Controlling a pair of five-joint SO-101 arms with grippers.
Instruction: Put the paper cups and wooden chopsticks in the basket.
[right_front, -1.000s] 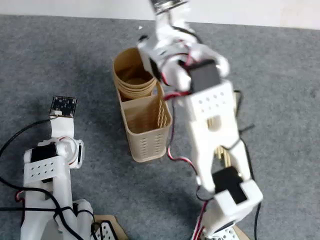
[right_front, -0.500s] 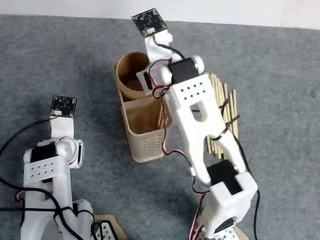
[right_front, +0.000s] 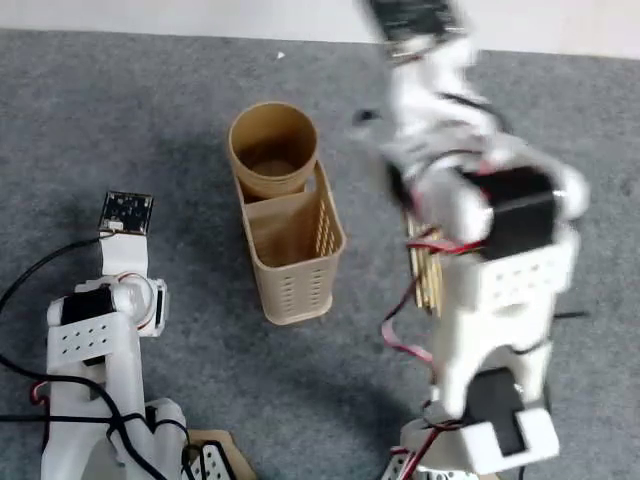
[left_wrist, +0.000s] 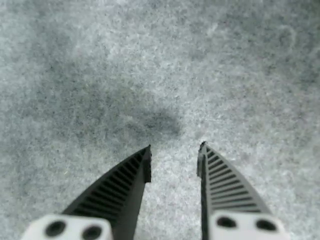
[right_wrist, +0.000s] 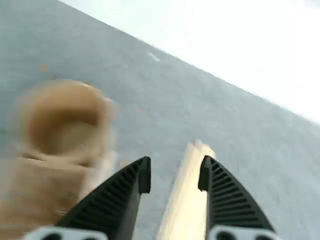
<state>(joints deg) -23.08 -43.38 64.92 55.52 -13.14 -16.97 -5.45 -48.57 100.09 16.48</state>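
A tan, perforated plastic basket (right_front: 292, 262) with two compartments stands upright on a grey felt table cover (right_front: 120, 100), and a stack of brown paper cups (right_front: 272, 150) sits upright in its far compartment. A bundle of pale wooden chopsticks (right_front: 425, 280) lies flat just beside the basket, partly under the right arm. The right gripper (right_wrist: 173, 172) has its jaws apart, with a blurred pale strip, probably the chopsticks, between them. The left gripper (left_wrist: 174, 155) hangs with jaws parted over bare cover.
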